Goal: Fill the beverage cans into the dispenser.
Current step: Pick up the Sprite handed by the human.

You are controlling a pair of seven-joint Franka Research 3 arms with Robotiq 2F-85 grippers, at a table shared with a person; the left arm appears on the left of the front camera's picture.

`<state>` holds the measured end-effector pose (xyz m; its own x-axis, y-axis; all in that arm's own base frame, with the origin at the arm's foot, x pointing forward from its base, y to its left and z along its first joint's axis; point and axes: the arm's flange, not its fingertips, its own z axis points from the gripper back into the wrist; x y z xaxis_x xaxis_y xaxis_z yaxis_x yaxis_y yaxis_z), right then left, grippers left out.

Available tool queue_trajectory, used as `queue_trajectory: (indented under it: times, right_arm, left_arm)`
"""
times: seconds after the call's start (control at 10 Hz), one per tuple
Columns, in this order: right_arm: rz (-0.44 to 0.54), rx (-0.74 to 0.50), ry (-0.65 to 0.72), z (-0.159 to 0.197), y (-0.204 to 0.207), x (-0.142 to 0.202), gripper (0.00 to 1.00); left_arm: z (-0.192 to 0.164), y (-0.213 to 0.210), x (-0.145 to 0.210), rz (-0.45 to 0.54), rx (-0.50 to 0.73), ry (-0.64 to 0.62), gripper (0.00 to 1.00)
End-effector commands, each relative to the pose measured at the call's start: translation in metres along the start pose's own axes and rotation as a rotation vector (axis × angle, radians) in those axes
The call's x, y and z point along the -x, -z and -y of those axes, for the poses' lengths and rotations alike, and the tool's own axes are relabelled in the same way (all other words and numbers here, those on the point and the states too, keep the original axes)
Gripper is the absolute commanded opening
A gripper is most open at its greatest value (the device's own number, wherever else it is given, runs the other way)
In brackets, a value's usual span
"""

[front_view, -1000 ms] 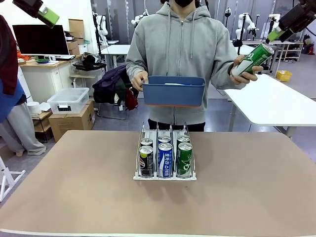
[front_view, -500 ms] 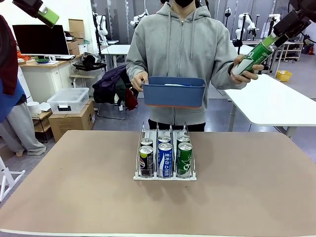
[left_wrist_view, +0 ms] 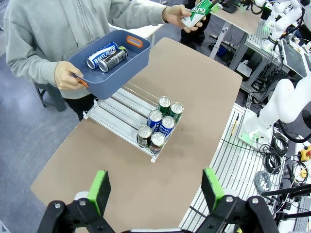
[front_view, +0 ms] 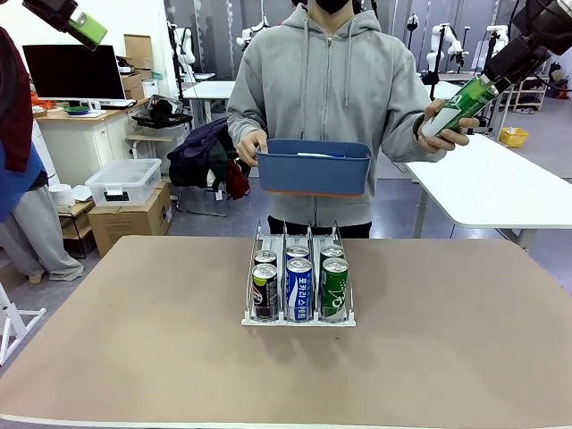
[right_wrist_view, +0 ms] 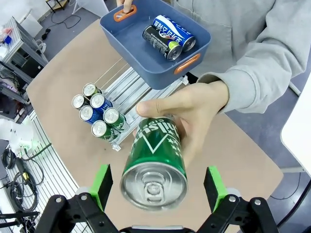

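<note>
Green beverage can (right_wrist_view: 154,160), in person's hand (right_wrist_view: 194,109): rigid, smooth, probably slippery, dentable. Grasp across upper body. Right pincer (right_wrist_view: 158,187) open at its top; left pincer (left_wrist_view: 155,189) open.

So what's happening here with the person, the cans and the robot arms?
A person across the table holds a green can out in one hand to the right gripper, which is open at the can's top end and not closed on it. The person's other hand carries a blue bin with two more cans lying inside. The dispenser holds six upright cans, two per lane. The left gripper is open, raised and empty.
</note>
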<state>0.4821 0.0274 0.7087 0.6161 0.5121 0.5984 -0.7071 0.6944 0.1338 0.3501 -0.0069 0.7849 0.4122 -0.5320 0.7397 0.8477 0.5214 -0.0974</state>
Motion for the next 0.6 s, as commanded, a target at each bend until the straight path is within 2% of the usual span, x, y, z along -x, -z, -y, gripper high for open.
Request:
queue_trajectory:
  times: [0.0,0.4,0.5]
  right_arm:
    - [0.018,-0.029,-0.012,0.0022,0.0077,-0.0055,1.00]
    - [0.012,-0.051,-0.042,-0.0007,0.0129,-0.0104,1.00]
    - [-0.009,-0.025,-0.005,-0.0026,0.0148,-0.0053,1.00]
  left_arm:
    - [0.0007,0.0003,0.0017,-0.008,0.001,0.005,1.00]
    - [0.0007,0.0003,0.0017,-0.008,0.001,0.005,1.00]
    - [0.0007,0.0003,0.0017,-0.008,0.001,0.005,1.00]
